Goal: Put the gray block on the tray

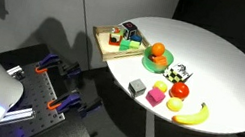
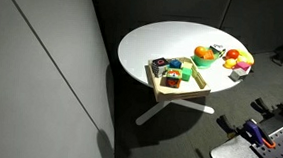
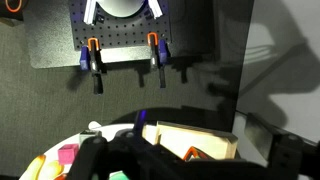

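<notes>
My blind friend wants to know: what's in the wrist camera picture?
A tan wooden tray lies near the bottom, a pink block farther left. At the top, orange clamps sit on a black board.

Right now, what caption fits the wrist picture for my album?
Looking over the edge of the table: tray, pink block, and orange clamps beyond.

The gray block (image 1: 138, 85) rests on the table, apart from the tan tray (image 1: 104, 43).
</notes>
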Motion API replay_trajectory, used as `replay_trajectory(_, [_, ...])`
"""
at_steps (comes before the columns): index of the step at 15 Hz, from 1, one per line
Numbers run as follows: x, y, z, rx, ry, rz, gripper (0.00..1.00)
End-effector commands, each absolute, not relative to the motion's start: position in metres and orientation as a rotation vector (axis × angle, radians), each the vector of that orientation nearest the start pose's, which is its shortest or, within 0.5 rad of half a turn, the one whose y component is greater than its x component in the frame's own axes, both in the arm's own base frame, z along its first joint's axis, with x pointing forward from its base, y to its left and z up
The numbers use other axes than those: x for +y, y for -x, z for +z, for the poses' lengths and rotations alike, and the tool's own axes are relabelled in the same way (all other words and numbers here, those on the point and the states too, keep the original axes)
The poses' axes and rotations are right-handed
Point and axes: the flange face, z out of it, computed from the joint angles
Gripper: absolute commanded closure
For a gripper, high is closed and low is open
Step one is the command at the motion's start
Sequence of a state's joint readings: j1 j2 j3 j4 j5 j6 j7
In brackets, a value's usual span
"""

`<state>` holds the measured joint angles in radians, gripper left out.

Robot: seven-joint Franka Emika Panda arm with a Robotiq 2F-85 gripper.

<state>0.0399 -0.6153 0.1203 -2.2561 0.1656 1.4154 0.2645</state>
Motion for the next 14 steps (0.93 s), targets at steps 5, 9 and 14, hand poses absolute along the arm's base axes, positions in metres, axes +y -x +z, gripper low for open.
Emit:
replay_trajectory(5, [0.081, -0.33, 0.566, 0.199, 3.064, 0.38, 0.0])
replay_trajectory(9, [0.077, -0.335, 0.551, 0.228, 3.066, 0.406, 0.0])
replay_trajectory(14, [0.065, -0.346, 0.526, 0.278, 3.075, 0.396, 0.0])
